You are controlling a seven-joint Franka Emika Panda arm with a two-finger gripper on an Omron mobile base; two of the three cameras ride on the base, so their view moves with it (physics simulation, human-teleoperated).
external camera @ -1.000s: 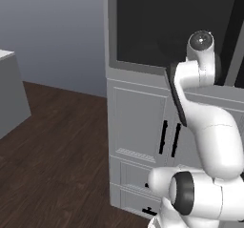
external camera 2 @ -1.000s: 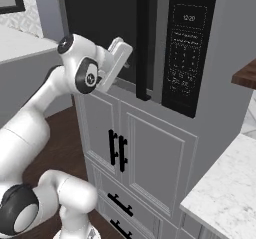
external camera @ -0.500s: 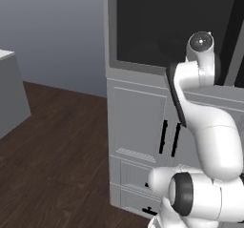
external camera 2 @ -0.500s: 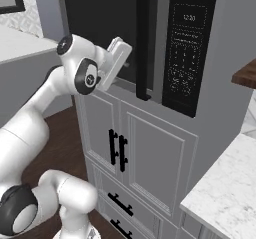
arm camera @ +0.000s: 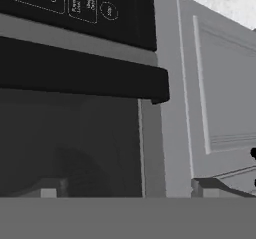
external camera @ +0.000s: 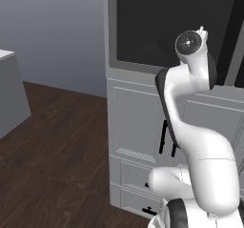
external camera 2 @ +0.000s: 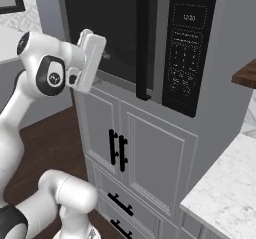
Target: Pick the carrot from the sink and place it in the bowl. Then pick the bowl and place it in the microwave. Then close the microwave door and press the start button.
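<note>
Looking at the left base view first, you get the microwave door (external camera: 167,26) shut, its big dark window sitting above pale cabinet doors (external camera: 138,117), with dark wood floor (external camera: 52,141) running off to the left and a grey counter end (external camera: 9,93) at the left edge. The arm's wrist hides the hand there.

The right base view gives what that one can't: the black control strip (external camera 2: 187,48) on the microwave's right side, the black vertical door handle (external camera 2: 142,40), and the gripper (external camera 2: 100,53) right up against the door window near its lower left part. Whether it touches the glass I can't tell. A white marble counter (external camera 2: 225,188) fills the lower right corner, and the cabinet doors below have black handles (external camera 2: 117,148).

The hand view is rolled sideways, so the handle (arm camera: 85,80) runs across it and the buttons (arm camera: 90,3) sit on top. Both fingertips (arm camera: 50,188) stand far apart at the bottom, nothing between them, so the jaws are wide open and empty.
</note>
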